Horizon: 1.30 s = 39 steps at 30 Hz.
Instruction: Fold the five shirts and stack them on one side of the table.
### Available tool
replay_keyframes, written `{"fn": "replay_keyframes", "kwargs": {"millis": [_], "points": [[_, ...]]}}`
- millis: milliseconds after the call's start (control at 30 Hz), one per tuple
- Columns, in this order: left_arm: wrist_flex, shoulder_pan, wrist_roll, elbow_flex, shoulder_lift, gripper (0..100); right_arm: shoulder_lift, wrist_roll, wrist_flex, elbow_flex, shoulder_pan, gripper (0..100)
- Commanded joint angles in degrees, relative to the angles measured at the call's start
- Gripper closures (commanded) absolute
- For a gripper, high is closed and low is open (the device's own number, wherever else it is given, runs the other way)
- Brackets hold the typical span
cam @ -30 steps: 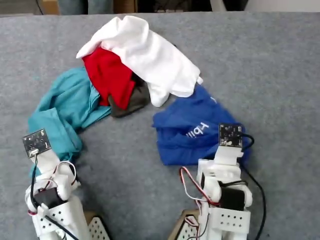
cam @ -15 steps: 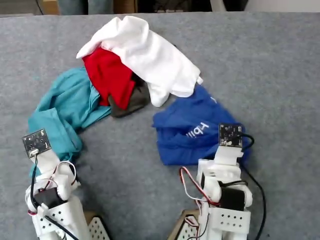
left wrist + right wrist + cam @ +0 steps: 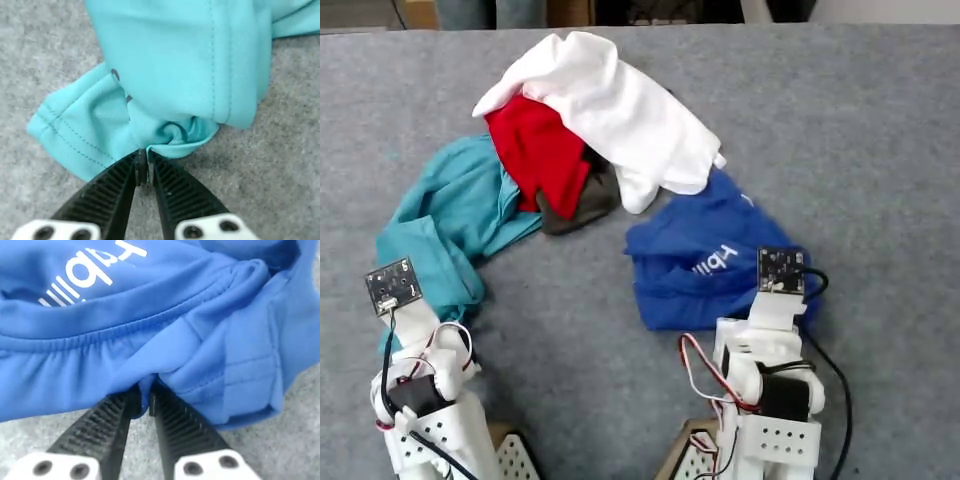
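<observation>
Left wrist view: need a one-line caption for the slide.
Left tool pinched shut on a bunched edge of the teal shirt, crumpled on the grey table.

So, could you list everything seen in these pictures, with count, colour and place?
white shirt: 1, white, far middle, lying over the red one
red shirt: 1, red, partly under the white shirt
dark shirt: 1, brown-grey, peeking from under the red shirt
teal shirt: 1, teal, left side of table
blue shirt: 1, blue with white print, right of middle
table: 1, grey cover, under everything
left fingers: 1 pair, black, shut on the teal shirt
right fingers: 1 pair, black, shut, at the blue shirt
</observation>
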Motion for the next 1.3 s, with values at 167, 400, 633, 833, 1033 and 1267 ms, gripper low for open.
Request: {"fn": "replay_keyframes", "kwargs": {"millis": [167,400,633,833,1033,1267], "points": [[-5.27,0.04,-0.35,0.75,-0.62,97,-4.79,-0.35,0.18,-0.13,-0.62,98.4],[-13.98,0.75,-0.09,0.75,-0.62,97,-4.79,-0.35,0.18,-0.13,-0.62,98.4],[-21.89,11.03,-0.35,-0.04,-0.62,97,-4.79,-0.35,0.18,-0.13,-0.62,98.4],[-26.29,21.67,-0.09,-0.04,-0.62,97,-4.79,-0.35,0.18,-0.13,-0.62,98.4],[-29.45,23.43,-0.35,-3.74,-0.62,97,-4.79,-0.35,0.18,-0.13,-0.62,98.4],[-29.10,23.87,-0.44,-13.14,-0.62,97,-4.79,-0.35,0.18,-0.13,-0.62,98.4]]}}
